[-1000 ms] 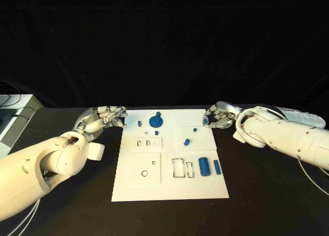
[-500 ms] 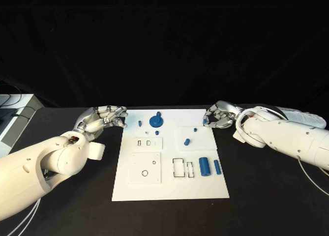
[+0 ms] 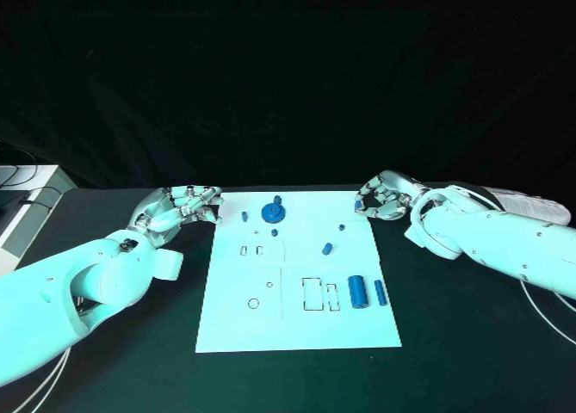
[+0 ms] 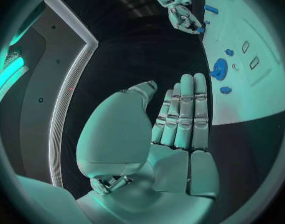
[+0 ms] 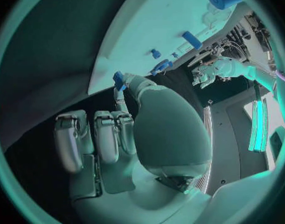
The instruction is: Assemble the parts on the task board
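One small blue part [image 5: 119, 79] pinched in right hand [image 3: 385, 205]; left hand [image 3: 182, 206] outstretched, empty.

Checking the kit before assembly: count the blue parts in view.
9: on the task board, a gear, two pegs by it, two studs mid-board, thick cylinder, slim bar, slotted piece; one part pinched in the right hand. Others may hide.

The black table [image 3: 473, 344] carries the white task board [image 3: 300, 327], which lies flat at its middle, long side running away from the robot. At the table's far left stands a pale box-like unit [image 3: 21, 215], possibly equipment, partly cut off.
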Robot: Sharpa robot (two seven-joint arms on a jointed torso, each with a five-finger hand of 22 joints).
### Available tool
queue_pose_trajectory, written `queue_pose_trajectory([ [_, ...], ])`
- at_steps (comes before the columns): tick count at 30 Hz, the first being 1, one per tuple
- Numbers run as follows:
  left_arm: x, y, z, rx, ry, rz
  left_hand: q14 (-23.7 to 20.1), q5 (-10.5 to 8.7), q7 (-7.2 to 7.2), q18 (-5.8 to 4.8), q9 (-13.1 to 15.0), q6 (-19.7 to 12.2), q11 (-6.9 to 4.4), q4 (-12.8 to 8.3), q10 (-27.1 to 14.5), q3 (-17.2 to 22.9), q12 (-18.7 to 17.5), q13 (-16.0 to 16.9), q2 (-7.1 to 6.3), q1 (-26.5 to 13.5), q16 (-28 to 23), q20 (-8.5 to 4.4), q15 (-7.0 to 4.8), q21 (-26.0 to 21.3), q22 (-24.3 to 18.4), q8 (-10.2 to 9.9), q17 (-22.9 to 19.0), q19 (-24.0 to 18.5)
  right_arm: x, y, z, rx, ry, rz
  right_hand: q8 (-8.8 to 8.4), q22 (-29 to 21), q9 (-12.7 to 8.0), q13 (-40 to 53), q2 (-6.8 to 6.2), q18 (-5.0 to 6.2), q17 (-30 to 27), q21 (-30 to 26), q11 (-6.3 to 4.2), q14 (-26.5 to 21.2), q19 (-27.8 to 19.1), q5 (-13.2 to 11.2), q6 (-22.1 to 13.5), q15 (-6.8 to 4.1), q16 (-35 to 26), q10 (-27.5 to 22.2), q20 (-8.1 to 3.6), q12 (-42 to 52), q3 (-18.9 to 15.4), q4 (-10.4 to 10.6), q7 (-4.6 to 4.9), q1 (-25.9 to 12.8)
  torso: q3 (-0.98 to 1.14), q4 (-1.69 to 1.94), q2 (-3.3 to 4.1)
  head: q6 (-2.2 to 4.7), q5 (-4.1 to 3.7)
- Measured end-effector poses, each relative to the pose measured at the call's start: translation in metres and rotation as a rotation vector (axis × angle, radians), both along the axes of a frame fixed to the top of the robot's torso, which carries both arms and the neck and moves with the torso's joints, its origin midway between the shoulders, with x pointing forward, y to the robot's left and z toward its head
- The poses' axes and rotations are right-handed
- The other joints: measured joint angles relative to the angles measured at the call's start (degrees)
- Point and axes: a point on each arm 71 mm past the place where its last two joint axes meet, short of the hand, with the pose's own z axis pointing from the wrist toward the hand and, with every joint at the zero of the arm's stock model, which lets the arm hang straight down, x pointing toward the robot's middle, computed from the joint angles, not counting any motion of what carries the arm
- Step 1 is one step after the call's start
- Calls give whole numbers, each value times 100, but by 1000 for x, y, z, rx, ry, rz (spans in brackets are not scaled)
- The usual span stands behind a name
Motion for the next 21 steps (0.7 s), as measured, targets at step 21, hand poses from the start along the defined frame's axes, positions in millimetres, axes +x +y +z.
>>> queue_pose_trajectory([
  [21, 0, -1, 0, -1, 0, -2, -20, 0, 0, 0, -1, 0, 0, -16, 0, 16, -21, 0, 0, 0, 0, 21, 20, 38, 5, 0, -1, -20, -52, 122, 30, 41, -63, 133, 33, -1, 15, -2, 4, 0, 0, 23, 0, 0, 0, -278, -3, 0, 0, 0, 1, 0, 71, 39, 1, -72, -43, -48, -57, -12, 133],
])
